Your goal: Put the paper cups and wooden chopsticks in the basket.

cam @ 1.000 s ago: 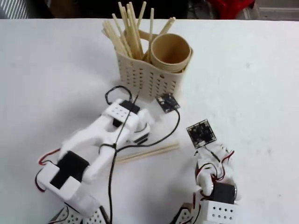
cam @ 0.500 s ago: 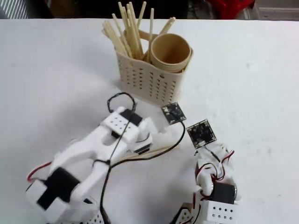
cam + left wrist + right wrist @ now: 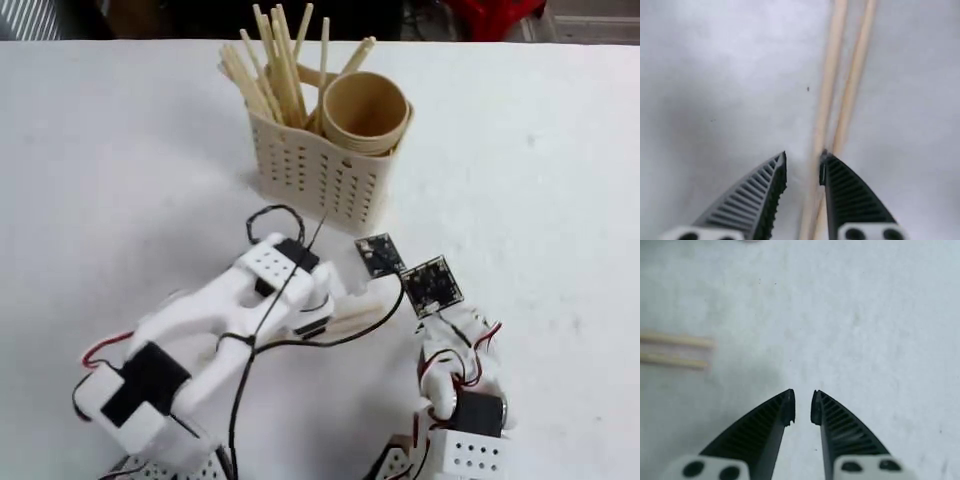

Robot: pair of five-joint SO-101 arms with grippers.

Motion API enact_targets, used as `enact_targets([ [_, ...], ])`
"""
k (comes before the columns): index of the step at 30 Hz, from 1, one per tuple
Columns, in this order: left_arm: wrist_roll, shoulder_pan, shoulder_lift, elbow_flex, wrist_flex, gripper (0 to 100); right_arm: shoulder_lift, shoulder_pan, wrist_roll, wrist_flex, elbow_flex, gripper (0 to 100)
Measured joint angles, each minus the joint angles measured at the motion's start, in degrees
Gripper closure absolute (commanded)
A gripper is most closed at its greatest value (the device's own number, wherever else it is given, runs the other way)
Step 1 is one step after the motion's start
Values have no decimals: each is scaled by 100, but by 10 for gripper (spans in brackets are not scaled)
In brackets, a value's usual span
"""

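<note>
A cream perforated basket (image 3: pixel 320 180) stands at the back of the table. It holds stacked paper cups (image 3: pixel 363 110) and a bunch of upright wooden chopsticks (image 3: pixel 275 70). Two more chopsticks (image 3: pixel 362 318) lie flat on the table in front of it. My left gripper (image 3: pixel 803 162) is low over this pair (image 3: pixel 832 85) and slightly open, with one finger over the sticks. My left arm (image 3: pixel 250 300) covers most of the pair in the high view. My right gripper (image 3: pixel 802 402) is slightly open, with nothing in it, over bare table. The ends of the pair (image 3: pixel 675 350) lie off to its side.
The right arm (image 3: pixel 455 390) sits folded at the front right of the white table (image 3: pixel 540 180). A black cable (image 3: pixel 330 340) loops from the left arm across the lying chopsticks. Bare tabletop spreads to both sides of the basket.
My left arm has shifted right and toward the front along the lying chopsticks. The right arm, basket and cups have stayed put.
</note>
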Motion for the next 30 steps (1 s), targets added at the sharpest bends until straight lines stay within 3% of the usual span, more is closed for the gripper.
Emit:
enact_targets([
  [8, 0, -88, 185, -141, 9, 870, 0, 0, 0, 0, 0, 929],
  [12, 26, -607, 193, -185, -273, 908, 0, 0, 0, 0, 0, 929],
  [18, 615, -1521, 220, -185, -835, 950, 0, 0, 0, 0, 0, 929],
  [30, 651, -1477, 220, -185, -870, 950, 0, 0, 0, 0, 0, 929],
])
